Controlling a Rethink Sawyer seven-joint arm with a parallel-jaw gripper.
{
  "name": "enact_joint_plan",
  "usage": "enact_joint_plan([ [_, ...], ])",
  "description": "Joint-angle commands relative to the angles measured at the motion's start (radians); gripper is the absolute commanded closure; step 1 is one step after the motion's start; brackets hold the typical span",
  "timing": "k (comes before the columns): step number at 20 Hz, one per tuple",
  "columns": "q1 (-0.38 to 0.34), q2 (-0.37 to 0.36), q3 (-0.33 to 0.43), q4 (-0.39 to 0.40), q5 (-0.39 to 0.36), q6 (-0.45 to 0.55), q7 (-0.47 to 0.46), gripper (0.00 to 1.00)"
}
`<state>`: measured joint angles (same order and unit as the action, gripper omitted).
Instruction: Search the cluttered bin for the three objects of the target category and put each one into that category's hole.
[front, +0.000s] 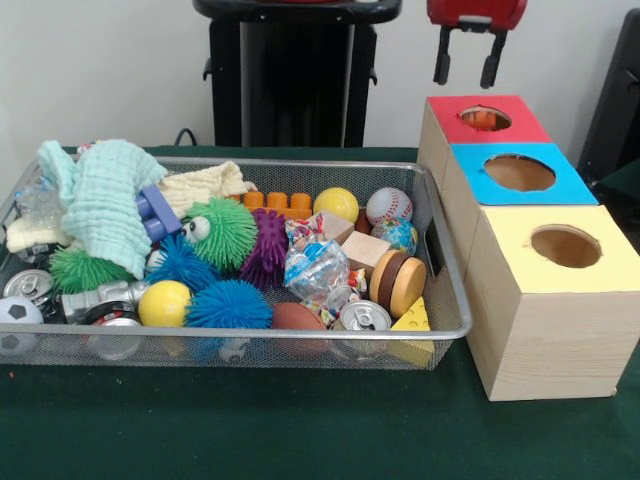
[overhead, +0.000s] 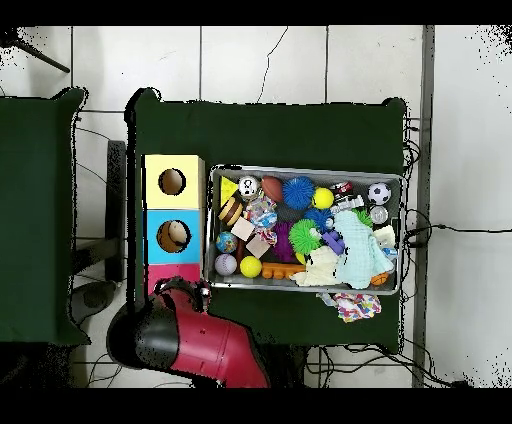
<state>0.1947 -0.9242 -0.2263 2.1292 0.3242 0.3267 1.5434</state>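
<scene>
Green cloth covers the bench (front: 250, 430) at the front edge of the front view, and on it stands a wire mesh bin (front: 230, 345), down and to the left of the tool (front: 468, 72). Three wooden boxes stand in a row under the tool: a yellow-topped box (front: 560, 300) nearest the camera, a blue-topped box (front: 520, 175) behind it, and a red-topped box (front: 485, 120) directly below the tool, each with one round hole. Something orange shows inside the red box's hole. The tool hangs empty, its two black fingers spread wide and pointing down.

Inside the bin I count two yellow balls (front: 164, 303), one baseball (front: 389, 206), one small soccer ball (front: 18, 312), three blue spiky balls (front: 228, 305), two green fuzzy balls (front: 222, 232), one purple spiky toy (front: 268, 248), at least three metal cans (front: 364, 317), one pale green cloth (front: 100, 200), and one orange toy brick with studs in a row.

From overhead, the bin (overhead: 305, 284) lies up and to the right of the tool (overhead: 182, 291), which sits over the red box, hiding most of it. The blue box (overhead: 173, 235) and yellow box (overhead: 172, 182) lie beyond. One patterned cloth scrap (overhead: 352, 306) lies outside the bin.
</scene>
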Motion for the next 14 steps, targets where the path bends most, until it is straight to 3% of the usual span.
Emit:
enact_joint_plan([
  [1, -0.064, -0.025, 0.080, 0.107, -0.046, -0.028, 0.121, 0.00],
  [5, -0.098, -0.031, 0.095, 0.156, -0.076, -0.080, 0.106, 0.00],
  [14, -0.093, -0.014, 0.083, 0.131, -0.103, -0.069, 0.134, 0.00],
])
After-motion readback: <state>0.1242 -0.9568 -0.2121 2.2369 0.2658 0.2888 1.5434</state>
